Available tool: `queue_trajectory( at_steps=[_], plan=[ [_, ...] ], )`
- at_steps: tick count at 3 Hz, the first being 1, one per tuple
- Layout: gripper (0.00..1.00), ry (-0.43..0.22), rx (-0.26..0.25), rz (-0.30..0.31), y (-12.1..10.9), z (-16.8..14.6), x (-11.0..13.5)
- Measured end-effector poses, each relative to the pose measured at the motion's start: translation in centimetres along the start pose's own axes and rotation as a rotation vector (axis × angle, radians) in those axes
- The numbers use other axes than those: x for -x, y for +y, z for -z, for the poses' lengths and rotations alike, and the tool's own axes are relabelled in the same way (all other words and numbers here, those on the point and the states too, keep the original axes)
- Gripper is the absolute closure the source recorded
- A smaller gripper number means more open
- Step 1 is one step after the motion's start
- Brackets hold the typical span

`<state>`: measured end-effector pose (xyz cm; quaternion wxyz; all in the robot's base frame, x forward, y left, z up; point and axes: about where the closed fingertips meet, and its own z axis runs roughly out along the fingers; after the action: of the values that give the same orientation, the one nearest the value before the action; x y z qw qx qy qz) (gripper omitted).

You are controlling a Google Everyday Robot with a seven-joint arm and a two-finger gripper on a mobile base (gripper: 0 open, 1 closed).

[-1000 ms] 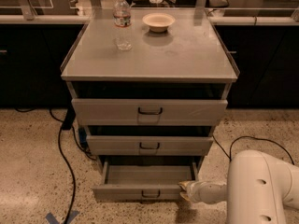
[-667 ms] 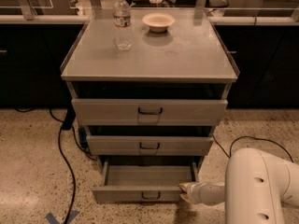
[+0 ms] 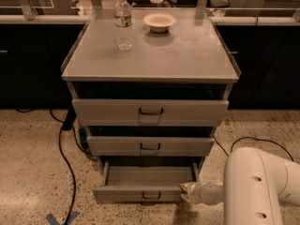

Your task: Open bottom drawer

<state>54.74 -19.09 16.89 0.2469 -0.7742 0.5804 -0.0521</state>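
Could not read the label on the water bottle [image 3: 123, 22]. Found the bottom drawer [image 3: 136, 192] lowest in the grey cabinet [image 3: 150, 74], just above the speckled floor [image 3: 28, 172]. Saw it pulled out toward the camera, long side running left to right, plain grey inside showing. Saw its small dark handle [image 3: 151, 196] in the middle of the thin front.

Counted three drawers: the top drawer [image 3: 108, 111], the middle drawer [image 3: 112, 146] and that low one, each with one handle. Counted one bottle and one bowl [image 3: 159, 21] on the surface [image 3: 187, 50], near each other at the back. Counted two black cables on the floor, the left cable [image 3: 65, 158] and the right cable [image 3: 253, 140]. Spotted one bit of blue tape [image 3: 58, 218] at the left.

Saw the jaws at the end of the white arm [image 3: 262, 186], low on the right, at the right front corner of the bottom drawer. Could not tell whether apart or together.
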Motion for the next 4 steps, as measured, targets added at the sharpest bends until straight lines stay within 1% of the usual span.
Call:
queue_trajectory(
  at_steps=[2, 3, 4],
  plan=[
    [1.0, 0.01, 0.025, 0.007, 1.2, 0.21, 0.07],
    [1.0, 0.01, 0.026, 0.006, 1.04, 0.33, 0.16],
    [1.0, 0.011, 0.027, 0.0, 1.58, 0.58, 0.34]
  ],
)
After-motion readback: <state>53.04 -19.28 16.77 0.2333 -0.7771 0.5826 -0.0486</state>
